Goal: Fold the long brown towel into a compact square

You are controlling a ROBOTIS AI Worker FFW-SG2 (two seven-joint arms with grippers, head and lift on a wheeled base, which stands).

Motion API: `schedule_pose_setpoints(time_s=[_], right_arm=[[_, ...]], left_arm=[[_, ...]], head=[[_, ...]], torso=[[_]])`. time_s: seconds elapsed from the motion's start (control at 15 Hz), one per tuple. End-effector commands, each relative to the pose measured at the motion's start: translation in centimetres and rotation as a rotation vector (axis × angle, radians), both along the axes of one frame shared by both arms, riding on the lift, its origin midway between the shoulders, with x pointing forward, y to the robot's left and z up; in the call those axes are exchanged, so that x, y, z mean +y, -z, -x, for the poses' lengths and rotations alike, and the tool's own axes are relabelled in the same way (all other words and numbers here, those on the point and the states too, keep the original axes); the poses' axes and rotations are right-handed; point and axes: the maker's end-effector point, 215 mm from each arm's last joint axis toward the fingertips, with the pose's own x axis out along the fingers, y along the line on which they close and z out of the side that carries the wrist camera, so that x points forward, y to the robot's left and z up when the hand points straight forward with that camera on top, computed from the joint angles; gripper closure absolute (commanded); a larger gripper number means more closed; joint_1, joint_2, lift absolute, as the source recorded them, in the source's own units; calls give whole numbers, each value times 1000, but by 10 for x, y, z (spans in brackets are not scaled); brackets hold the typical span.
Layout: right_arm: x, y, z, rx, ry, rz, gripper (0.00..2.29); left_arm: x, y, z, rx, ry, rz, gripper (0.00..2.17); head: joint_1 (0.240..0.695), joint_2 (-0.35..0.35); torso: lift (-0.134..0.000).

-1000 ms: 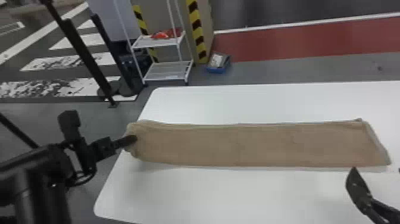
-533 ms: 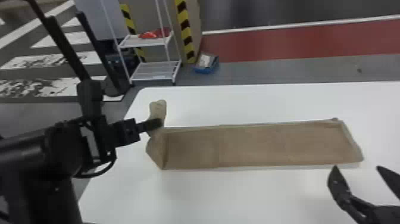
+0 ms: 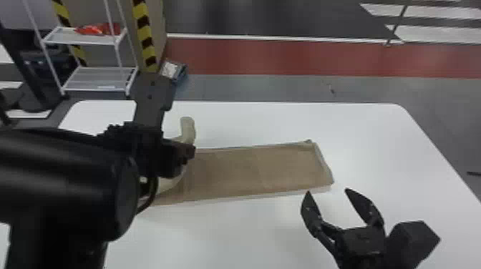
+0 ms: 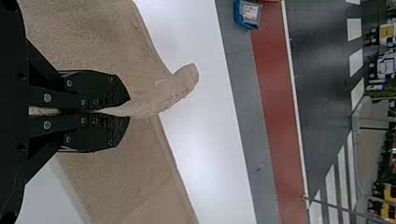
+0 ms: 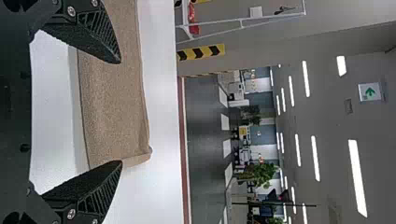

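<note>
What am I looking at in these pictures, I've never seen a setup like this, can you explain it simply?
This is a robot with two black arms. One picture looks down from its head; the other two come from cameras on its left and right wrists, and appear turned sideways.

On the white table lies a long brown towel. The left gripper has its two flat fingers closed on the towel's end and holds it raised. The right gripper is open near the towel's other end, holding nothing. Behind the table stands a white shelf rack.
</note>
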Motion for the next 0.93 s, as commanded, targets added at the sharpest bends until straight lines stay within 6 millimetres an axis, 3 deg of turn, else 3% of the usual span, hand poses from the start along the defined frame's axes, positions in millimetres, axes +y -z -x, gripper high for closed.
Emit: schedule_pose_setpoints(time_s=[0.0,0.07,0.13,0.2,0.4,0.6,0.73,0.87], right_arm=[[1,3,-2,4,3,-7,124],[4,2,-2,2,-1,-8,124],[6,3,-2,4,-4,-8,124],[6,3,-2,4,-5,-9,124],[7,-1,-5,-5,-6,-10,124],[23,-4,-18,-1,-33,-12,124],[44,-1,-33,26,-69,-22,124],[71,8,-48,68,-119,-27,124]], left_arm=[[-47,31,8,5,76,-108,1710],[-66,33,2,-43,102,-139,1085],[-81,32,1,-69,128,-143,306],[-91,34,3,-81,139,-159,-2],[-101,36,11,-103,151,-157,29],[-93,30,21,-109,126,-124,33],[-69,22,18,-152,69,-52,36],[-29,11,11,-245,-7,37,29]], head=[[695,-101],[695,-116],[695,-129],[695,-165],[695,-205],[695,-220],[695,-207],[695,-154]], torso=[[-123],[-123],[-123],[-123],[-123],[-123],[-123],[-123]])
